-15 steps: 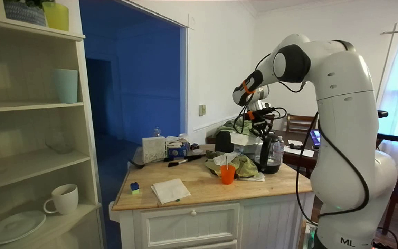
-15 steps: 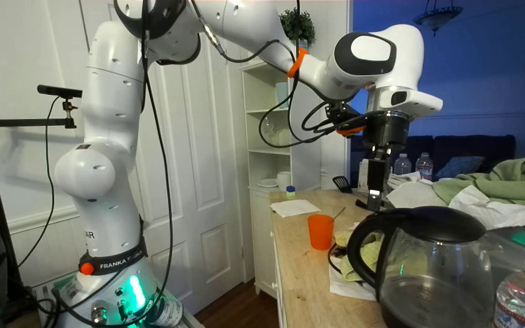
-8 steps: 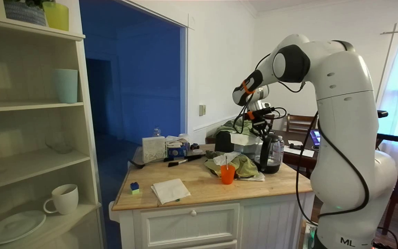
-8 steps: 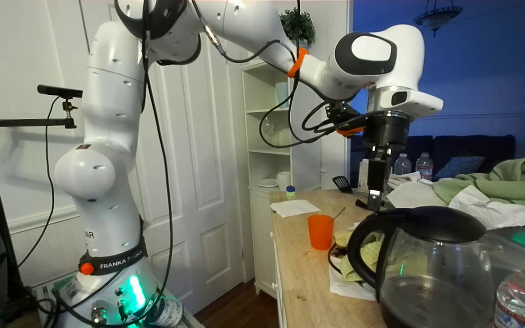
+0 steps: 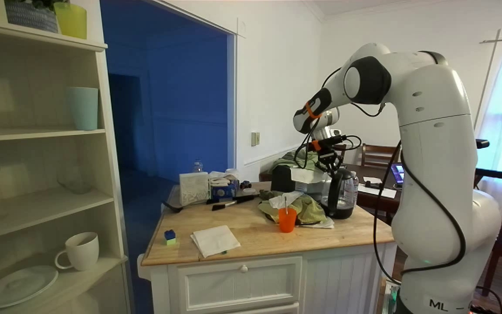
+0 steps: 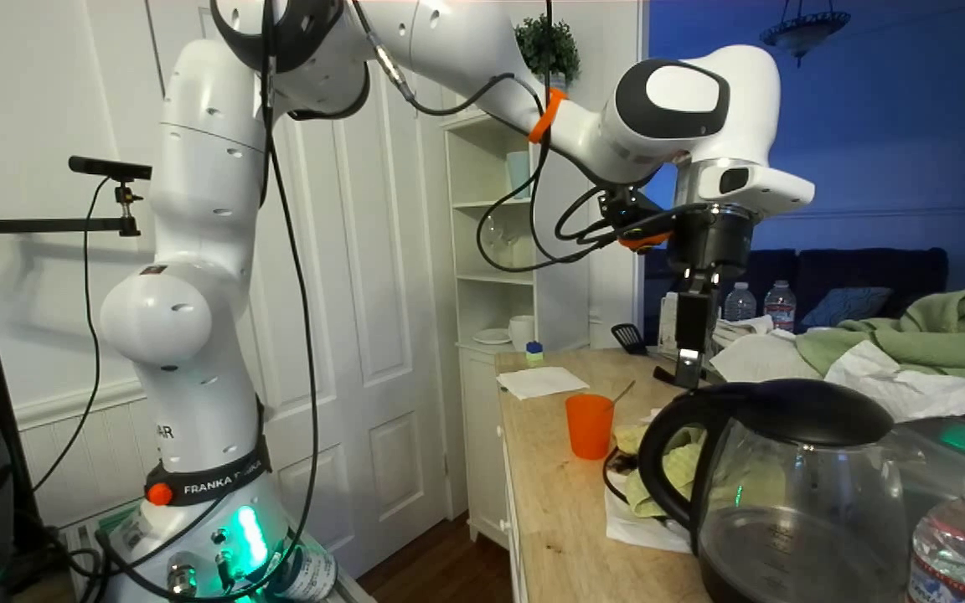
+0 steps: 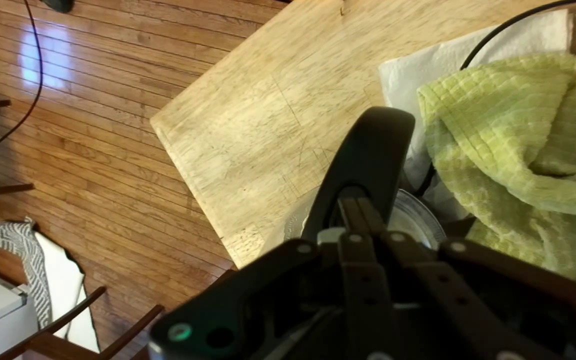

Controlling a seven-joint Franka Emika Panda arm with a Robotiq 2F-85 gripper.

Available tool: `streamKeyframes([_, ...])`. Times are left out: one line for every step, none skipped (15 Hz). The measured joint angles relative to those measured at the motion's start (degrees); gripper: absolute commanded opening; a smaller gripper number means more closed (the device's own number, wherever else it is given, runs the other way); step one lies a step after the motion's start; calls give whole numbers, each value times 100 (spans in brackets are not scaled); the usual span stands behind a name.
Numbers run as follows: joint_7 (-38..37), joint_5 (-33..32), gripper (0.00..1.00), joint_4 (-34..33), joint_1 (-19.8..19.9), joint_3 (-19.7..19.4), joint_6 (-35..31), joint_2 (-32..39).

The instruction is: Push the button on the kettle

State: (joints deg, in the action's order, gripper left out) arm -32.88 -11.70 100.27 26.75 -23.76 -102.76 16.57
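In an exterior view we see the kettle [image 6: 797, 494] cropped below. In the wrist view, the gripper [image 7: 356, 200] partly hides it.

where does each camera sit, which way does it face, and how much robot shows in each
In an exterior view: faces the white panelled drawer, slightly above the pale wooden worktop; most of the white jointed arm shows.
In an exterior view: sits close to the black-lidded clear kettle, looking along the worktop toward white shelves; arm cropped on top.
Wrist view: wrist-mounted, looking down past the black end effector at the kettle's black handle.
Both exterior views share kettle, arm and small orange tapered cup.
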Motion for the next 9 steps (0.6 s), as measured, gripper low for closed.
streamKeyframes([12,2,0,-6,-26,1,56,-22])
streamKeyframes([54,2,0,-6,-38,0,49,-27])
streamKeyframes([135,3,0,-6,-43,1,-19,-18])
streamKeyframes([263,5,0,-6,-49,1,-81,-15])
streamKeyframes([409,16,0,-6,-57,2,-117,-14])
streamKeyframes([540,18,0,-7,-59,2,-134,-14])
streamKeyframes([658,18,0,-9,-57,2,-138,-11])
streamKeyframes([752,19,0,-12,-57,2,-138,-9])
streamKeyframes([837,22,0,-15,-54,2,-132,-8])
